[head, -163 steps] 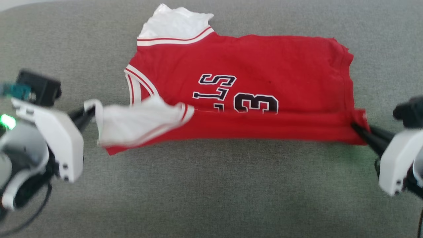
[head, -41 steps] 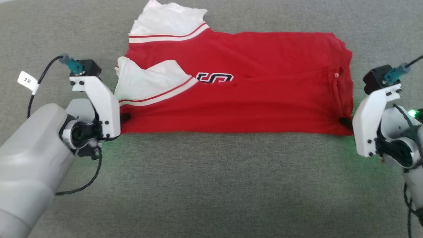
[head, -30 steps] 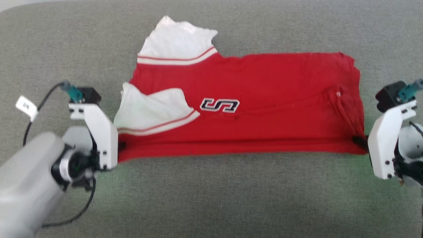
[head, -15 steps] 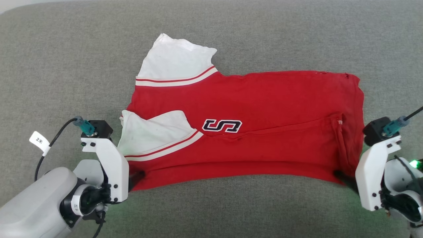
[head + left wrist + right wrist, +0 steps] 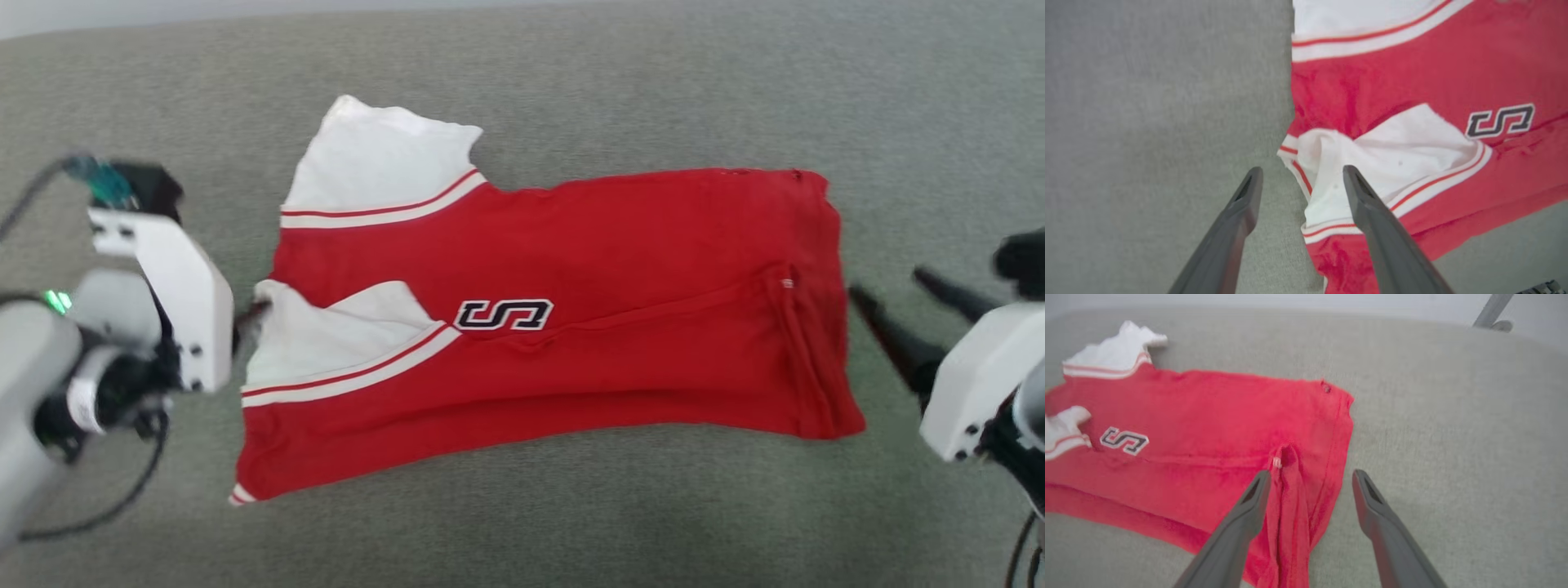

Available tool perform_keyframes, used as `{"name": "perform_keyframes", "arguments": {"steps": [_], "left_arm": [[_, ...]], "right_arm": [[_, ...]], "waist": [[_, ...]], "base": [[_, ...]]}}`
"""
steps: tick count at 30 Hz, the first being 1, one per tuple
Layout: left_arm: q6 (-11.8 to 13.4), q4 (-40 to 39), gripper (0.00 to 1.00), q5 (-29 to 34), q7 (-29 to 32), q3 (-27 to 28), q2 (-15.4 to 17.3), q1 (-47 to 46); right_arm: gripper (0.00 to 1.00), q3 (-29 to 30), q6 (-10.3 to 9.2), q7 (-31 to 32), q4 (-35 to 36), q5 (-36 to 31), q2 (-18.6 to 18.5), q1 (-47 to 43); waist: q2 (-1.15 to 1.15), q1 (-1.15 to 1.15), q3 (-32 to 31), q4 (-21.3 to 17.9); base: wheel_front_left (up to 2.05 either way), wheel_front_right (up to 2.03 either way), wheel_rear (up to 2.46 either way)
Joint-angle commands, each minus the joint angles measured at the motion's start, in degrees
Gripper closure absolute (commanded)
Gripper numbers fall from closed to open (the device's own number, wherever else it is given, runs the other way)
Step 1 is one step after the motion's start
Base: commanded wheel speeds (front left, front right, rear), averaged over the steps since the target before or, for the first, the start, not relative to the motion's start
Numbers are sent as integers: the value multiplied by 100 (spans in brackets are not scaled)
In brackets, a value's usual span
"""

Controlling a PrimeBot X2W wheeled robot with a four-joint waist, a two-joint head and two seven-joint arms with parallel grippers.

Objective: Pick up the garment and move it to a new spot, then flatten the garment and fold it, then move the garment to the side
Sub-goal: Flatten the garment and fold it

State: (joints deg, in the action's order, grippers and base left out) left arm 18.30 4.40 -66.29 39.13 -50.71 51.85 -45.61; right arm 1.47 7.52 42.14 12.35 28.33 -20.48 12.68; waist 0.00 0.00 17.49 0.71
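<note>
Red garment [image 5: 620,245] folded | left end effector [image 5: 1302,168] spread | right end effector [image 5: 1310,473] spread

Seeing garment [image 5: 620,327] flat near the middle of the grey surface [image 5: 522,506], folded to a red band, white sleeves toward the left edge, black "S" facing up. Seeing right gripper [image 5: 886,283] just off the right hem, fingers spread, nothing held. Seeing left gripper [image 5: 249,314] beside the nearer sleeve, mostly visible.
</note>
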Motion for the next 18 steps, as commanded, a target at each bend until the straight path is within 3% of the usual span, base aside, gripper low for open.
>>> {"name": "perform_keyframes", "arguments": {"steps": [1, 10, 18], "left_arm": [[-47, -6, 0, 107, -26, 47, -11, -167], [-735, 832, 0, 593, -305, 128, -221, -1184], [-1118, 2134, 0, 834, -372, 87, -492, -1818]], "right_arm": [[0, 85, -7, -225, 71, -79, 103, 77], [0, 269, -6, -2453, 400, -907, 913, 368], [0, 172, -5, -3697, 142, -1248, 1457, 584]], "waist": [[0, 0, 50, -148], [0, 0, 328, -863], [0, 0, 656, -1394]], "base": [[0, 0, 0], [0, 0, 0], [0, 0, 0]]}}
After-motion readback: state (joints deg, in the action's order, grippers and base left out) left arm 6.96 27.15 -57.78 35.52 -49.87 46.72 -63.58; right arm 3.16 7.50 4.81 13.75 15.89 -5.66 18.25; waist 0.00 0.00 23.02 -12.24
